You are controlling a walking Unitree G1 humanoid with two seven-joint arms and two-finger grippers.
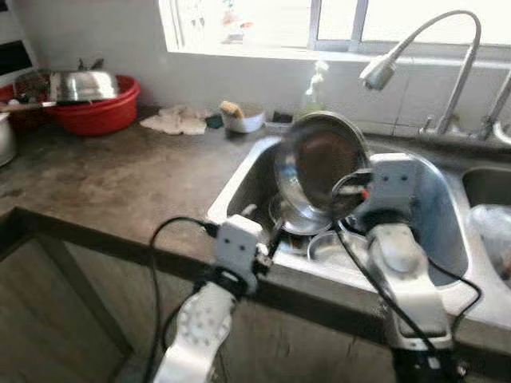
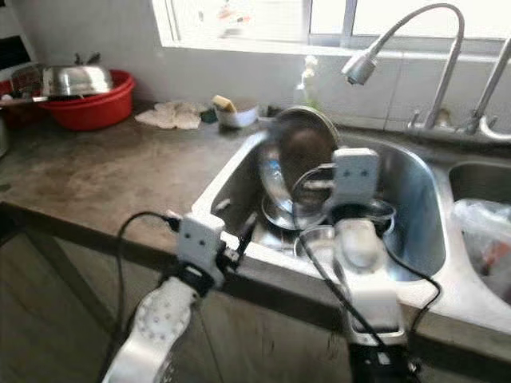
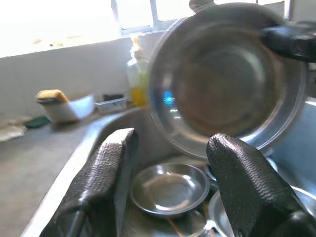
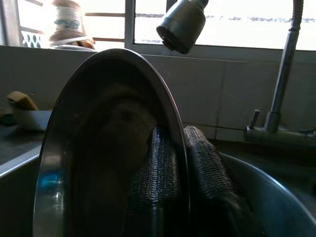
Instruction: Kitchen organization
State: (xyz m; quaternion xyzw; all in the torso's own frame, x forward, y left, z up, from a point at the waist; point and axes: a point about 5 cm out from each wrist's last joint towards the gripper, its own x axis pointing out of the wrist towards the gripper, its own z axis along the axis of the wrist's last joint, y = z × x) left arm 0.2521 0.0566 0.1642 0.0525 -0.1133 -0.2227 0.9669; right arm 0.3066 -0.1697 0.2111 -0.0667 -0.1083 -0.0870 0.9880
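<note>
Overhead, the right hand point(image 1: 351, 187) lifts a steel bowl point(image 1: 319, 171) on edge above the sink point(image 1: 447, 231), near the table's point(image 1: 120, 179) back edge. Its wrist view shows the fingers point(image 4: 158, 182) pinching the bowl's rim under the faucet point(image 4: 182, 22). Left wrist: the left hand point(image 3: 170, 163) spread over smaller bowls point(image 3: 168, 190).

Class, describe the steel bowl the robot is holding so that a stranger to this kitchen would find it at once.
Start at the steel sink set in the grey counter under the window. Above its basin the right gripper pinches the rim of a large steel bowl. Unlike the smaller bowls lying flat on the sink bottom, it is lifted and tilted on edge, its hollow facing the robot.
</note>
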